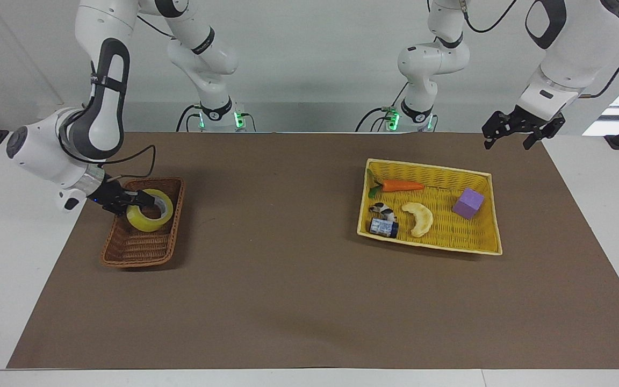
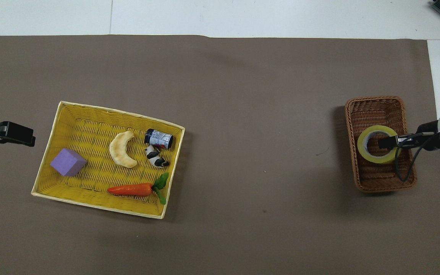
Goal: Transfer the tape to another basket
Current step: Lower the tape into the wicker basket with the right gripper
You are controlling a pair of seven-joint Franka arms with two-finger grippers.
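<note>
The right gripper (image 1: 138,200) is clamped on the wall of the tape (image 1: 149,210), one finger inside the core hole and the other on the outer face, and it has the roll down inside the basket (image 1: 143,248), in the half nearer the robots; whether the roll's underside already rests on the weave cannot be told. The roll reads as a stiff, fairly light ring, its yellow outer wrap smooth and likely a little slick, so pinching through the wall as done here looks the surest hold, far better than squeezing across the full width. It should not be fragile, and a short drop onto wicker would likely do no harm; the remaining step appears to be simply letting go and lifting clear of the rim. The left gripper (image 1: 513,129) waits with its fingers spread, holding nothing, over the mat's edge at the left arm's end of the table, near the yellow tray basket (image 1: 489,210). In that tray a small dark can (image 1: 383,228) carries a pale printed label, too small to read; no other writing shows
</note>
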